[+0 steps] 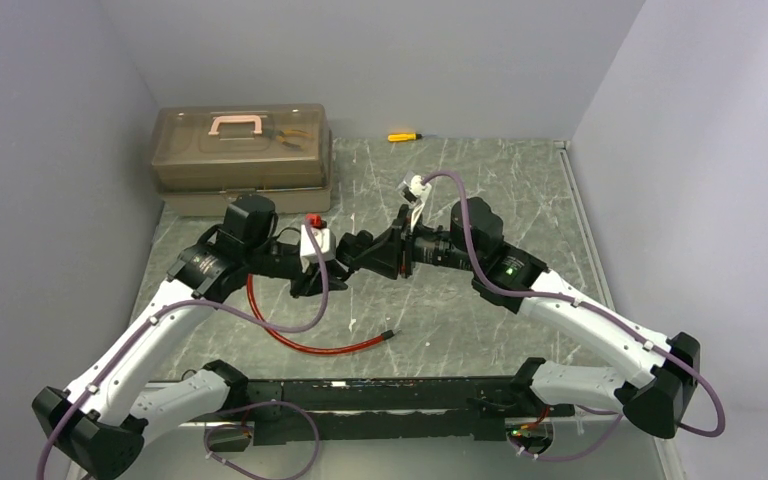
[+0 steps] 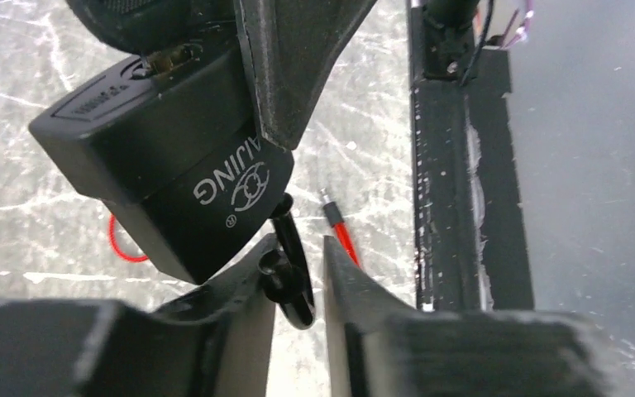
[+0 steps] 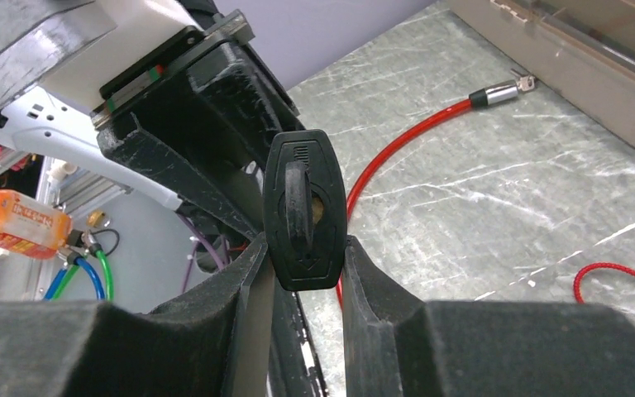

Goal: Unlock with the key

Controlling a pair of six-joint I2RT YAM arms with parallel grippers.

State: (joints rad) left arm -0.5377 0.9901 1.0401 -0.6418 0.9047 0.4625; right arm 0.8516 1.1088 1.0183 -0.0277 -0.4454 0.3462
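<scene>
A black padlock (image 2: 174, 165) marked "JING" hangs in the air above the table. My left gripper (image 2: 298, 248) is closing on the lock, with its black neck (image 2: 293, 273) between the fingers and the body leaning on the left finger. My right gripper (image 3: 304, 248) is shut on the lock's body. The key's brass blade (image 2: 169, 56) sits at the lock's top face, under the key's black head. In the top view the two grippers, left (image 1: 312, 272) and right (image 1: 352, 255), meet tip to tip at mid-table.
A red cable (image 1: 300, 335) loops on the marble table below the grippers, its metal tip (image 1: 390, 335) lying free. A brown toolbox (image 1: 243, 160) stands at the back left. A yellow screwdriver (image 1: 405, 137) lies at the back. A black rail (image 1: 380, 395) runs along the near edge.
</scene>
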